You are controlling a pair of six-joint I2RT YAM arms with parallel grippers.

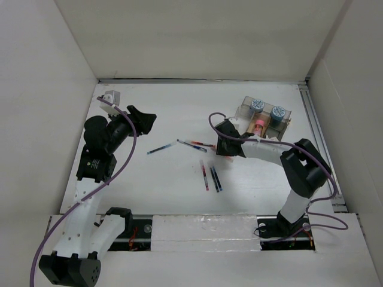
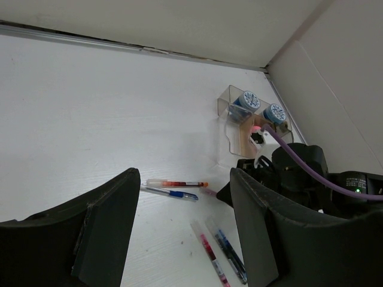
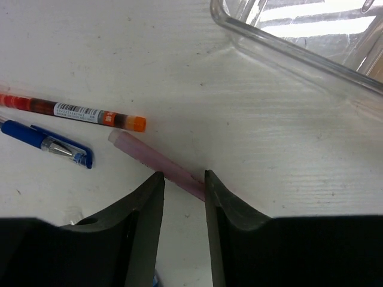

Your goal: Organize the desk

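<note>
The desk [image 1: 173,197] is a white tabletop with several pens strewn in its middle. My right gripper [image 1: 226,145] is low over a pale pink pen [image 3: 149,156]. Its jaws stand narrowly apart [image 3: 181,174] astride the pen, which runs slantwise between the tips and under the right finger [image 3: 227,209]. An orange-red pen [image 3: 72,110] and a blue pen [image 3: 45,143] lie just to the left. My left gripper [image 1: 143,118] is open and empty above the desk's left part, and the left wrist view [image 2: 182,179] shows nothing between its fingers.
A clear compartmented tray [image 1: 246,106] at the back right holds two blue-capped items and a pink one; its wall [image 3: 287,48] is close ahead of my right gripper. A lone blue pen [image 1: 160,148] and several pens [image 1: 210,177] lie mid-desk. A metal rail [image 1: 320,140] runs along the right edge.
</note>
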